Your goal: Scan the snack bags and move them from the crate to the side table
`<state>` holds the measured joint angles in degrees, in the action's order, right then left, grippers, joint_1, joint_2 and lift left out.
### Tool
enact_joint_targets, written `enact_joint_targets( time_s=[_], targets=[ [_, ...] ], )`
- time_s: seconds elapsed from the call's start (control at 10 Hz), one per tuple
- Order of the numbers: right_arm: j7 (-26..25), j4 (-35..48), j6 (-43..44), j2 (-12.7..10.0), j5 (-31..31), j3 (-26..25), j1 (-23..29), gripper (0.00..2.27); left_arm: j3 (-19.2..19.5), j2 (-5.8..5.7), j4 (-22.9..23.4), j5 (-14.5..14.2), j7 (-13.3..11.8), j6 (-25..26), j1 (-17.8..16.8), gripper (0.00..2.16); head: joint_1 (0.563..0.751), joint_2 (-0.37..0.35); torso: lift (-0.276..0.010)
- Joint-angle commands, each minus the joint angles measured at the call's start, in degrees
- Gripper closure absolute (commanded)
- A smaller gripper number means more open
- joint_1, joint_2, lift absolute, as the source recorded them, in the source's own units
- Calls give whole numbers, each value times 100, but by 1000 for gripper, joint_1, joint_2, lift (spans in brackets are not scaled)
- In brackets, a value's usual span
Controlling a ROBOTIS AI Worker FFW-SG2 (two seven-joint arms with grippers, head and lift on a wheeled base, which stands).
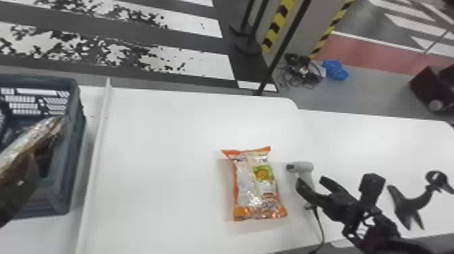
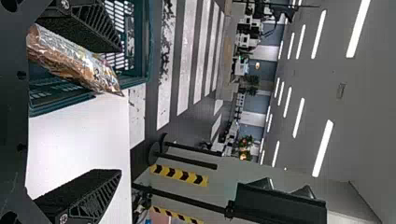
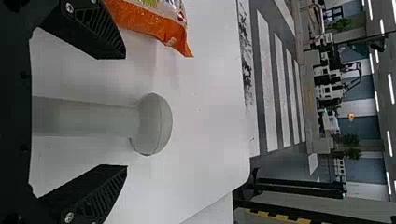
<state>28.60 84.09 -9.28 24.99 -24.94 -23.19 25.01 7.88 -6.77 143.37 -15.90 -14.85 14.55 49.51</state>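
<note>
R pincer (image 3: 126, 112), spread around the scanner (image 3: 88, 116), may knock it into the orange bag (image 1: 250, 184) on the worktop (image 1: 162, 152) if it shuts off-ctr, & L pincer (image 2: 121, 111), also apart, could snag the other bag (image 2: 77, 63) in the crate (image 1: 73, 152) if swung low.

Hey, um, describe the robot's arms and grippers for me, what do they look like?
The left end effector and right end effector match: black, each with two wedge-shaped fingers, slanted ribs along their sides and round, silvery screw heads near the base. The right arm is black too, built of chunky, angular parts.
</note>
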Motion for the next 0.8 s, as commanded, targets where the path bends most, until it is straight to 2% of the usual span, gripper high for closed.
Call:
enact_joint_targets(
  time_s=[0.0, 0.1, 0.3, 0.5, 0.7],
  targets=[
    [14, -138, 71, 14, 15, 95, -23, 201, -24, 0, 50, 17, 0, 17, 33, 73, 695, -350, -87],
    [102, -147, 106, 6, 51, 113, -23, 461, -24, 0, 103, 34, 0, 35, 59, 73, 695, -350, -87],
    [93, -121, -52, 6, 68, 121, -14, 2155, -24, -9, 191, 52, 0, 53, 94, 73, 695, -350, -87],
    [67, 46, -35, -91, 68, 51, 109, 2243, -50, -9, 235, 43, 9, 123, 103, 73, 695, -350, -87],
    [-294, 539, 159, -416, 59, -133, 487, 2243, -68, -27, 226, 43, 35, 211, 94, 73, 695, -350, -87]
  ],
)
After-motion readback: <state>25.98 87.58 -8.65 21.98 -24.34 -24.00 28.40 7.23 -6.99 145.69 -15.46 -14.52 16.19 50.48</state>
